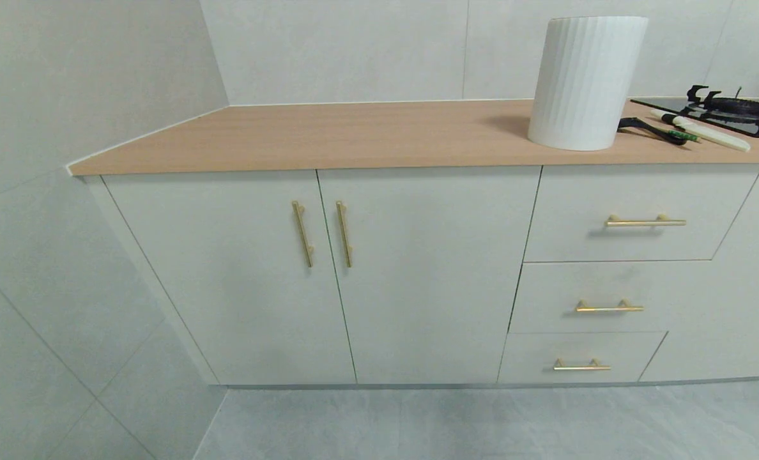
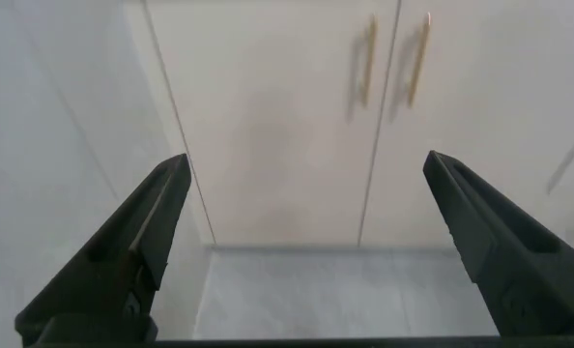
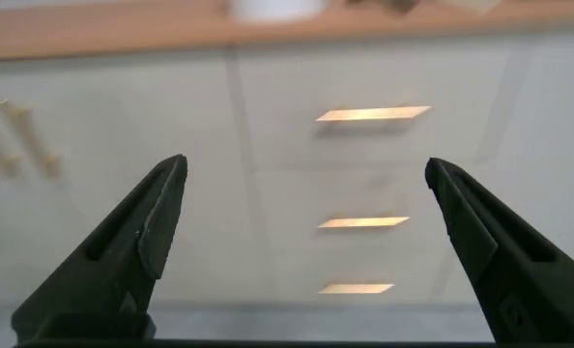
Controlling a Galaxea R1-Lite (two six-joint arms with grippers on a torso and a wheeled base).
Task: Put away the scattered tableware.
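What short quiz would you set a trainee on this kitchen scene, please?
1. True or false: the white ribbed container stands on the wooden countertop.
2. How many drawers are stacked to the right of the double cupboard doors?
3. The left pincer is: A open, B shut on a spoon, C shut and empty.
Key: 1 true; 2 three; 3 A.

left hand (image 2: pixel 304 162): I see its jaws spread wide | right hand (image 3: pixel 304 164): jaws spread just as wide | wrists: I read both as level, pointing ahead
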